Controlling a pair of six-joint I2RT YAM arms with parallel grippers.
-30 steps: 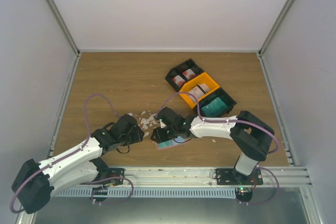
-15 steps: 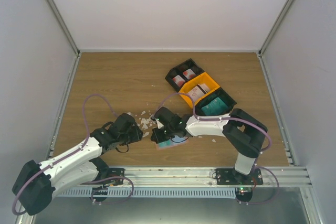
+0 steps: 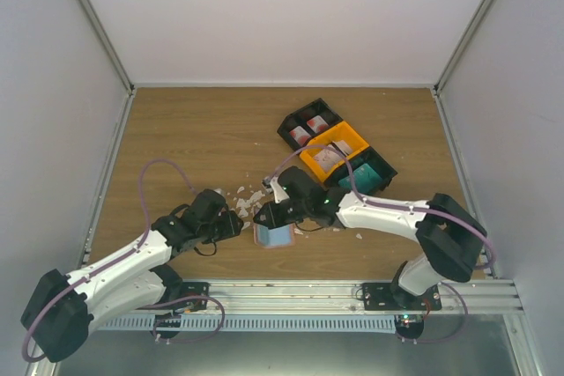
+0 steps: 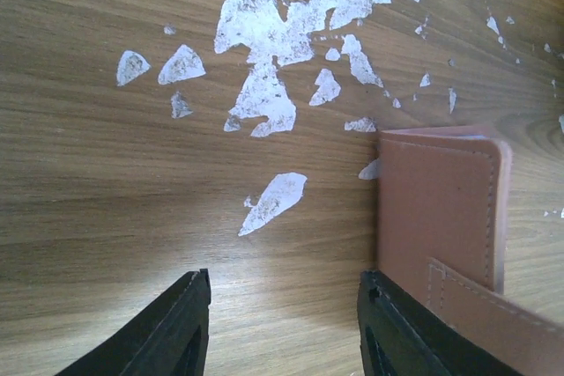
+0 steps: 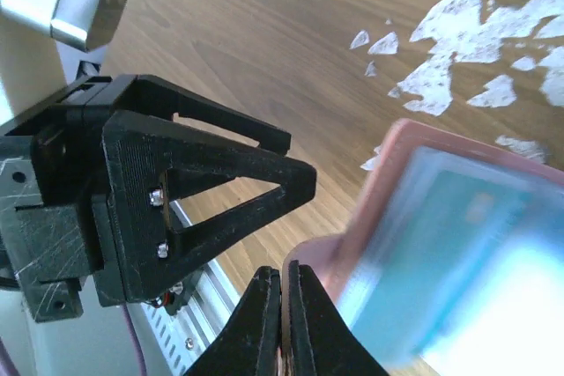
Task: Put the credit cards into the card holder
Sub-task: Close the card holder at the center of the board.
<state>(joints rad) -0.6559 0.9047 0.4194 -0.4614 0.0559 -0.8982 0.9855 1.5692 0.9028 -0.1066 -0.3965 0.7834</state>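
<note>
The salmon-pink card holder (image 3: 263, 235) lies open on the wooden table in front of both arms, with a teal credit card (image 3: 278, 237) lying in it. In the right wrist view the card (image 5: 458, 253) is blurred, and my right gripper (image 5: 284, 272) is shut on the card holder's thin pink flap (image 5: 352, 244). My left gripper (image 4: 286, 292) is open just left of the card holder (image 4: 441, 200), its right finger (image 4: 392, 332) at the card holder's edge and only bare wood between the fingers. More credit cards, white-red (image 3: 308, 127) and teal (image 3: 359, 180), sit in bins.
Three bins stand in a diagonal row at the back right: black (image 3: 289, 122), orange (image 3: 352, 138) and black (image 3: 385, 168). White crumbs (image 4: 264, 50) are scattered on the wood just beyond the card holder. The left gripper's body (image 5: 176, 182) is close beside my right fingers.
My right gripper has closed on the card holder's flap and lifted it a little, the right elbow swinging out right. The left gripper has opened slightly wider.
</note>
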